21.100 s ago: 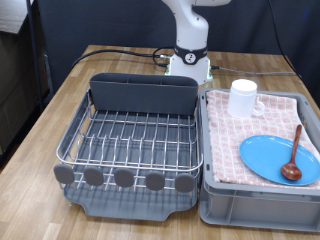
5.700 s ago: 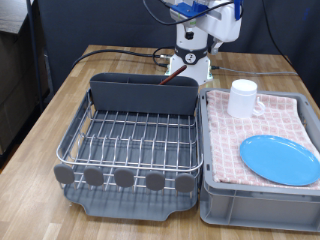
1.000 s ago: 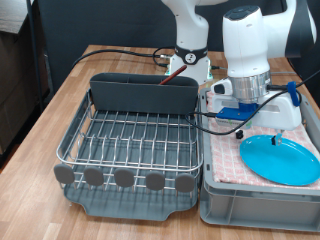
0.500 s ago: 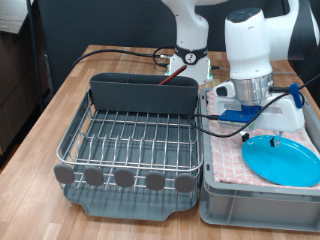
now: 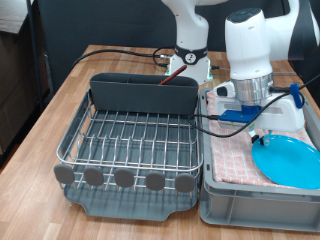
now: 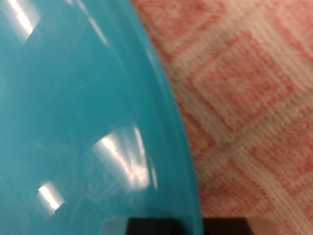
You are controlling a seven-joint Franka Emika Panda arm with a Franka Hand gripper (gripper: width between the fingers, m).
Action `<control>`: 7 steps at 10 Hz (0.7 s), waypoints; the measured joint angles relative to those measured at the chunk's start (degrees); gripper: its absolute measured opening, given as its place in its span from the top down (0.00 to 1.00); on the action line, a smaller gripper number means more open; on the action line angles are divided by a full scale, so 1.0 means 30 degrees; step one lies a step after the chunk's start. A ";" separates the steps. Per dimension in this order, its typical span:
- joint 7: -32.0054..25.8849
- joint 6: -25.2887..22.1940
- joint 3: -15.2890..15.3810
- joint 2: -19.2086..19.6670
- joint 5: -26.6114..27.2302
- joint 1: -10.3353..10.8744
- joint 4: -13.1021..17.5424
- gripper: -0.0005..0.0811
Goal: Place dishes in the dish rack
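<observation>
The round light-blue plate (image 5: 292, 162) lies on the pink checked cloth in the grey crate, at the exterior view's right. My gripper (image 5: 258, 134) is low over the plate's rim on the side facing the rack, its fingers showing below the hand. The wrist view shows the plate (image 6: 78, 117) filling most of the picture, with its rim over the cloth (image 6: 254, 108) and a dark fingertip (image 6: 156, 226) at the edge. The dish rack (image 5: 72, 130) stands, empty but for the wooden spoon, at the exterior view's left. The white mug is hidden behind the arm. The wooden spoon stands in the rack's cutlery box.
The grey crate (image 5: 214, 190) stands right beside the rack. The tall grey cutlery box (image 5: 143, 93) forms the rack's far side, and round knobs (image 5: 122, 178) line its near edge. Cables (image 5: 120, 52) trail over the wooden table behind, by the robot base.
The arm has come down over the crate and stayed at the plate's rim. The plate has slid a little towards the exterior view's right in the last half second.
</observation>
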 joint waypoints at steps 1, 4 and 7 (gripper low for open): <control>0.0000 0.0038 0.0013 -0.0002 0.0028 0.0000 -0.0003 0.95; 0.0001 0.0050 -0.0014 -0.0008 0.0024 0.0001 -0.0003 0.95; 0.1463 0.0029 -0.1049 -0.0271 -0.1712 0.0621 -0.0187 0.95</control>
